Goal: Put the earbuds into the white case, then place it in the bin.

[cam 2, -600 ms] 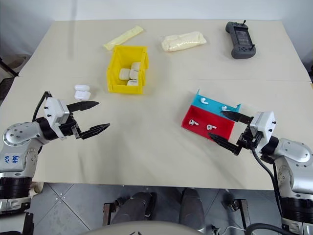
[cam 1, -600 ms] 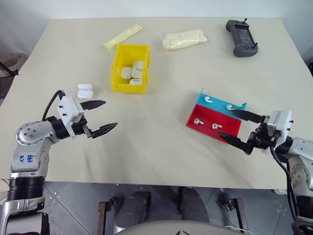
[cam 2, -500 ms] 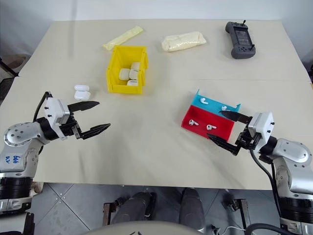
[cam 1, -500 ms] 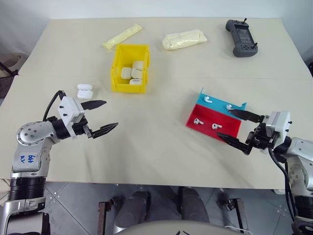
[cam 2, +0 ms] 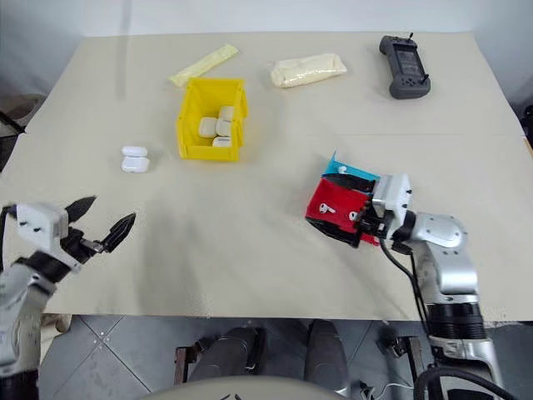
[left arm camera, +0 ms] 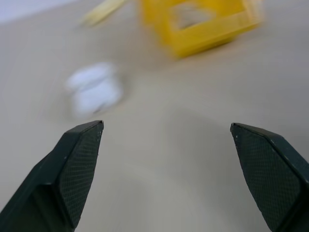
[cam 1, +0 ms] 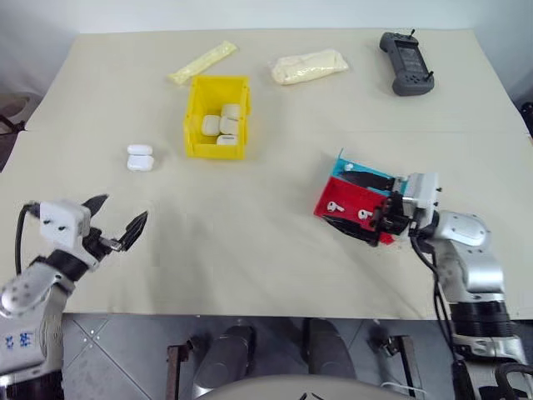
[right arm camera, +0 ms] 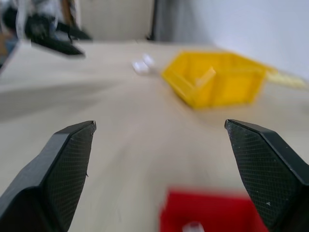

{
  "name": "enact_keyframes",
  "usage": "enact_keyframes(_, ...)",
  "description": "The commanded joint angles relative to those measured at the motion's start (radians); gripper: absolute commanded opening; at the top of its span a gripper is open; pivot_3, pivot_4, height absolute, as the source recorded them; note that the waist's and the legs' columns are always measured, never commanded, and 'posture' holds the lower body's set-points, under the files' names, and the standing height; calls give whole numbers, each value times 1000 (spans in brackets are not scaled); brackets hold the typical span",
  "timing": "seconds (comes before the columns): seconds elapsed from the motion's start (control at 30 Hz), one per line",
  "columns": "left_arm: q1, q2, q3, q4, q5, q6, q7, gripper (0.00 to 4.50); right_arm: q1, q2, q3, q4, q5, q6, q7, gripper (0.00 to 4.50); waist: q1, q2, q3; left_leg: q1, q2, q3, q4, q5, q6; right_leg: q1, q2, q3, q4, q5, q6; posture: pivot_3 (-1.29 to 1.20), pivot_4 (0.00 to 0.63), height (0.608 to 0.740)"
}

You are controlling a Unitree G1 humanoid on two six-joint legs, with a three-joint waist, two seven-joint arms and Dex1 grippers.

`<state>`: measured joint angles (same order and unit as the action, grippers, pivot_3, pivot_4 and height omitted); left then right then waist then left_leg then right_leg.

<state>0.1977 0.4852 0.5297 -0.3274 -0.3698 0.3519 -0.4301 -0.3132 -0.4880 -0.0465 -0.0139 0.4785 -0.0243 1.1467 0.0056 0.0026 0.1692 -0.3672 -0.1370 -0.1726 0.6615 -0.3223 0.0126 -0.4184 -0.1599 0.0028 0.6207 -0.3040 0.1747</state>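
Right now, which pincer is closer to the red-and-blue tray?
The right pincer: it hangs open directly over the red-and-blue tray. The left pincer sits open far across the table, near its front left edge.

The open left claw [left arm camera: 166,169] faces the white case [left arm camera: 94,89] and the bin [left arm camera: 207,24].

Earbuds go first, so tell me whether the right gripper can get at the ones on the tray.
Probably yes. The right gripper is open and already over the red and blue tray, with an earbud lying between its fingers and nothing covering it.
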Motion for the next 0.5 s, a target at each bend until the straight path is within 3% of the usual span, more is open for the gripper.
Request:
enact_keyframes(0.03, 26, -95, 81, -129, -50, 103, 173, 4483, -44, 60, 28, -31, -27, -53, -51, 4500, 12, 0, 0, 0, 0, 0, 1, 0, 0, 0, 0, 0, 0, 0, 0, 0, 150, 740)
enact_keyframes(0.17, 1, -148, 93, -174, -54, 186, 283, 4483, -71, 79, 45, -26, -47, -65, -65, 4500, 27, -1, 0, 0, 0, 0, 2, 0, 0, 0, 1, 1, 1, 1, -1, 0, 150, 740)
enact_keyframes(0.33, -111, -49, 92, -171, -121, 346, 286, 4483, -74, 36, 20, -19, -39, -46, -56, 4500, 24, -3, 0, 0, 1, 0, 2, 0, -1, 0, 3, 2, 1, 1, -1, 0, 150, 740)
enact_keyframes(0.5, -485, 208, 4, 60, -126, 688, 300, 4483, -37, -58, -30, -75, 6, 47, -57, 4500, 22, -5, 1, -2, 6, 0, 3, -1, -5, -2, 10, 2, 1, 2, -4, 0, 150, 740)
